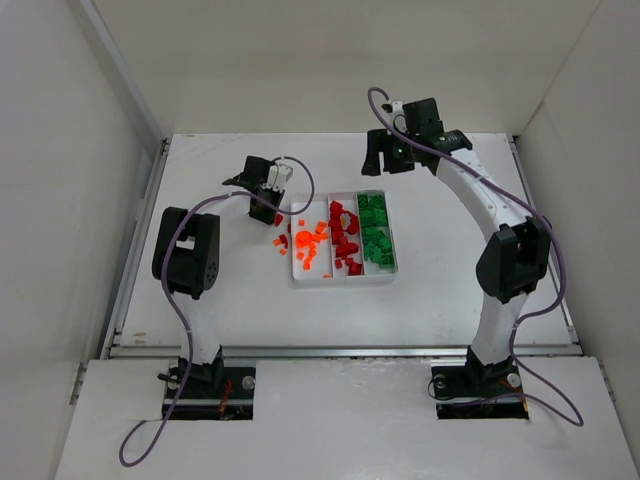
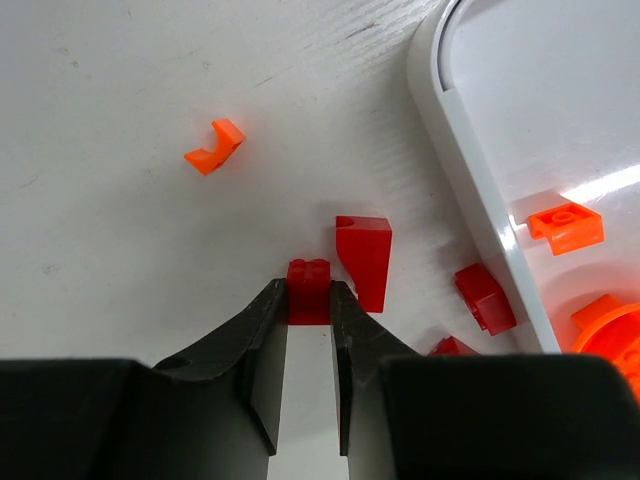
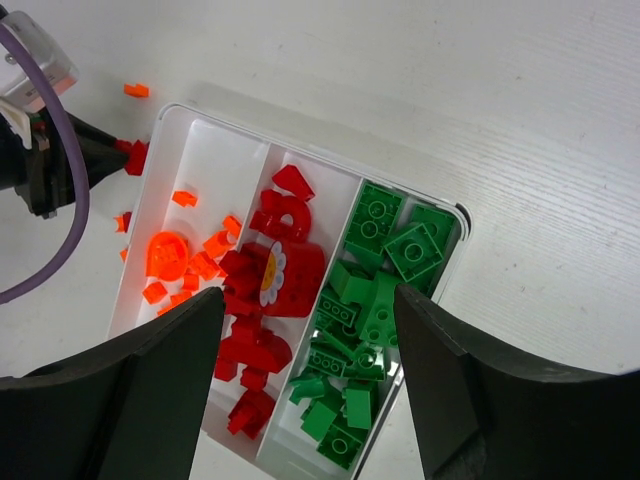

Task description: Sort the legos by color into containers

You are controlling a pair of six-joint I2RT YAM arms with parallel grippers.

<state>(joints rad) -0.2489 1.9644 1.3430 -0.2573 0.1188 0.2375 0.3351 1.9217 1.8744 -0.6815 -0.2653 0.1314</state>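
Beside the white tray, on the table, the left claw is nearly closed, pinching a dark red brick; the right claw hangs wide open above the tray.

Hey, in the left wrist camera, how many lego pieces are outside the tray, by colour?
Red pieces: 4, counting the brick in the left gripper
Orange pieces: 1
Total: 5
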